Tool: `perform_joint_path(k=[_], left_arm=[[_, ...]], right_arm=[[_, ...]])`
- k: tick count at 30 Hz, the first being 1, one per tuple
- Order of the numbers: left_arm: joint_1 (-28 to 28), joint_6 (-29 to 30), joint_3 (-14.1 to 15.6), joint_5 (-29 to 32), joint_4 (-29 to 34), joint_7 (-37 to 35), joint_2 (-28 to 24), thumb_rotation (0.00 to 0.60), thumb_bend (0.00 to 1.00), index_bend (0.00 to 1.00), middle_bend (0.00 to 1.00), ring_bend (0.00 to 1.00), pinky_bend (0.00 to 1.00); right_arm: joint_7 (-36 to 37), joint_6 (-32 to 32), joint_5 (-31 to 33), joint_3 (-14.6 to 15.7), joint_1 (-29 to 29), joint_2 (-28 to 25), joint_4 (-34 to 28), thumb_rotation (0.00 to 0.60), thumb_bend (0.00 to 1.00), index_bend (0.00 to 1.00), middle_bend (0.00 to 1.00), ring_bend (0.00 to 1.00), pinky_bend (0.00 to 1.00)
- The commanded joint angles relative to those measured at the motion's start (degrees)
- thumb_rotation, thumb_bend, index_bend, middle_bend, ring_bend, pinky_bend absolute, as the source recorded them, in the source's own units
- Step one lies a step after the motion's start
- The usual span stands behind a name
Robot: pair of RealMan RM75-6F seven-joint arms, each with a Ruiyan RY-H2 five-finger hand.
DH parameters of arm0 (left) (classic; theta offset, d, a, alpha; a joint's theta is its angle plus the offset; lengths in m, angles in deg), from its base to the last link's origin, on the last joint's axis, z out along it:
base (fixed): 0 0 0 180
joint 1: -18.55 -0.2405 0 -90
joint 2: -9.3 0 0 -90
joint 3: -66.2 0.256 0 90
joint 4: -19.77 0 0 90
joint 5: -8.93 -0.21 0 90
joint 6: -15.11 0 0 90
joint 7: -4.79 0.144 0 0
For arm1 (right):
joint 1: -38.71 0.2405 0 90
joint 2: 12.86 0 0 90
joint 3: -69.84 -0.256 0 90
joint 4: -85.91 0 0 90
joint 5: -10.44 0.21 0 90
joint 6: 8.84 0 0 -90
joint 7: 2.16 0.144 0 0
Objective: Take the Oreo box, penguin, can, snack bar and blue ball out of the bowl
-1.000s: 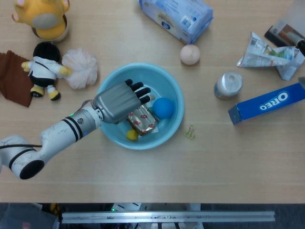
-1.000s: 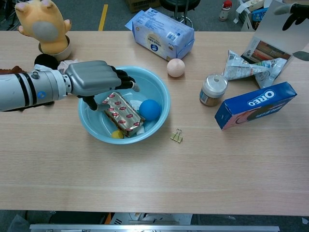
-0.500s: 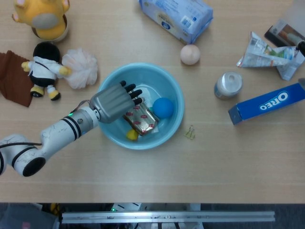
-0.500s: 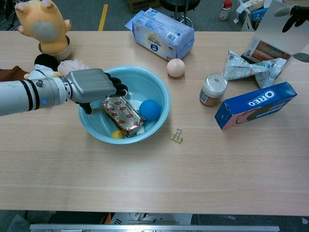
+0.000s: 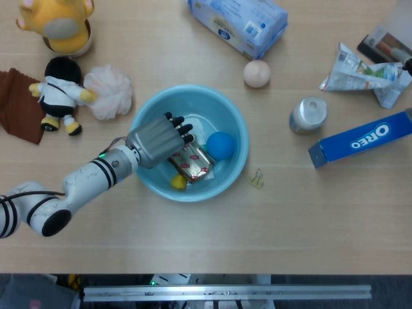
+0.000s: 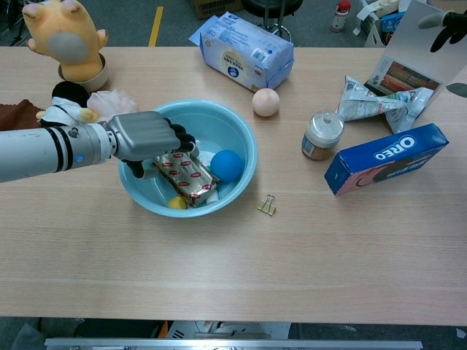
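Observation:
The light blue bowl (image 5: 193, 103) (image 6: 219, 125) stands mid-table. Inside it lie the foil snack bar (image 5: 193, 164) (image 6: 188, 177) and the blue ball (image 5: 220, 145) (image 6: 226, 165). My left hand (image 5: 158, 138) (image 6: 146, 138) reaches in from the left, its dark fingers curled over the bar's left end and the thumb beside it. The can (image 5: 308, 114) (image 6: 322, 135) and the Oreo box (image 5: 362, 138) (image 6: 387, 157) rest on the table to the right. The black-and-white penguin (image 5: 58, 90) lies at the left. My right hand (image 6: 442, 25) shows only spread fingertips at the top right, holding nothing.
A small yellow item (image 5: 178, 182) sits in the bowl. A binder clip (image 5: 257, 179) lies right of the bowl, with a peach ball (image 5: 256, 73) and a blue tissue pack (image 5: 238, 22) behind. A crumpled packet (image 5: 364, 76), white puff (image 5: 108, 91) and yellow plush (image 5: 58, 22) lie around.
My left hand has sunk into the bowl, its fingers about as open as before. The bar has hardly moved.

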Motion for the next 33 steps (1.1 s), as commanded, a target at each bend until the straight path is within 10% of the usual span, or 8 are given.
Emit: perform_joint_path(k=[1,33], left_arm=[[0.7,-0.3,-0.2,1.6,-0.4,0.6,0.7,0.6,0.37,0.15,0.13,0.14,0.26],[2.1,2.5,3.6,7.4,-0.1,1.3,2.7,0.6,0.37,0.08,0.09,0.13,0.26]], right_arm=[[0.1,0.0,0.0,-0.1,-0.1,0.0,0.1,0.6,0.29,0.0,0.26,0.2,0.47],[1.4,0.6,-0.6,-0.5,-1.6,-0.4,0.7,0.6,0.29,0.0,0.26,0.21,0.47]])
